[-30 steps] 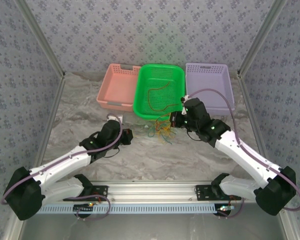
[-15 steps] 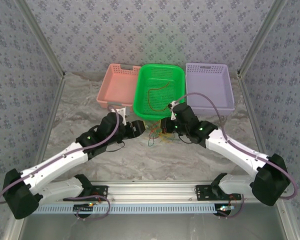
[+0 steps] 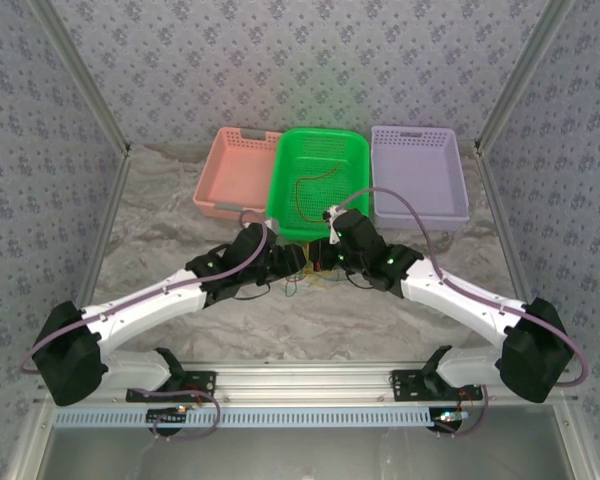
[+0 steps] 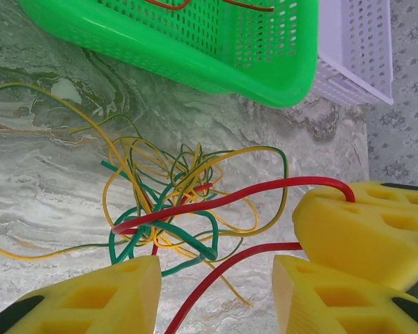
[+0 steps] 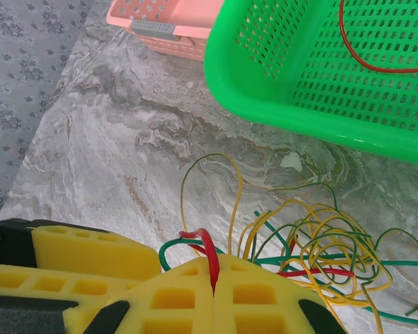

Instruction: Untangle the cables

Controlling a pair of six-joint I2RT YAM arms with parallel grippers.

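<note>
**A:** How far along is the untangling?

**B:** Early, I'd judge. One red-orange wire (image 5: 355,59) lies loose inside the green basket (image 4: 230,69) and looks already sorted. The rest of the cables (image 4: 171,184), yellow, green and teal, sit knotted in one clump on the marbled table (image 3: 180,240), just in front of the green basket's near wall. All of that is left to separate.

**A:** What are the claws doing?

**B:** The right gripper (image 5: 212,271) is pinched closed on a red cable (image 4: 299,180) that loops out of the clump. The left gripper (image 4: 216,275) hovers beside it, also in front of the green basket. It is partly spread, and the red cable runs between its fingers (image 4: 104,296) without being clamped.

**A:** And the other containers?

**B:** A pink basket (image 3: 238,170) sits left of the green basket and a lilac basket (image 3: 420,175) sits right of it. I see nothing in either.
</note>
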